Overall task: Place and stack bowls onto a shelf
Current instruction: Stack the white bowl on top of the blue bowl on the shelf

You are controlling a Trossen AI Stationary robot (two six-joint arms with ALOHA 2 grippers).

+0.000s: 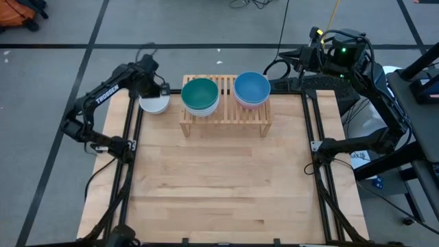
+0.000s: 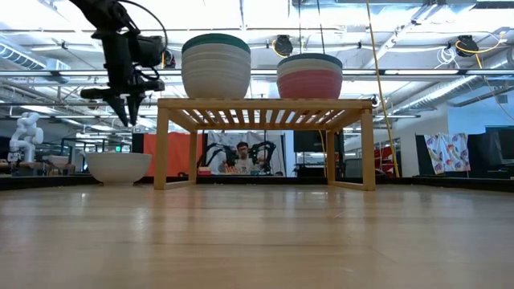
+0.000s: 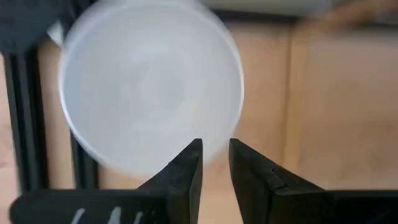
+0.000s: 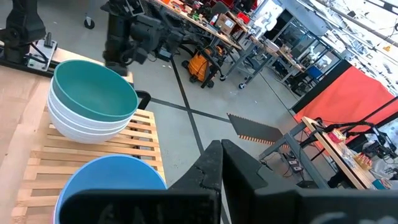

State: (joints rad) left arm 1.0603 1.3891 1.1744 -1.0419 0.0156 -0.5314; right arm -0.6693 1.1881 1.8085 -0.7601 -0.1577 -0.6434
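A single white bowl (image 1: 154, 103) (image 2: 118, 167) (image 3: 149, 87) stands on its base on the table, just left of the shelf (image 1: 225, 115) (image 2: 265, 104). On the shelf sit two stacks: a teal bowl (image 1: 200, 94) (image 4: 93, 87) on top of white bowls (image 2: 215, 76), and a blue bowl (image 1: 252, 87) (image 4: 112, 186) on a pink one (image 2: 310, 83). My left gripper (image 2: 129, 115) (image 3: 215, 155) hovers above the single white bowl, pointing down, open by a narrow gap and touching nothing. My right gripper (image 4: 219, 152) is shut and waits past the shelf's right end (image 1: 305, 58).
Dark rails (image 1: 132, 137) (image 1: 312, 137) border the wooden table top on both sides. The shelf stands near the far edge. Bare wood (image 1: 223, 185) stretches from the shelf to the near edge. A person (image 2: 242, 157) sits in the room behind the table.
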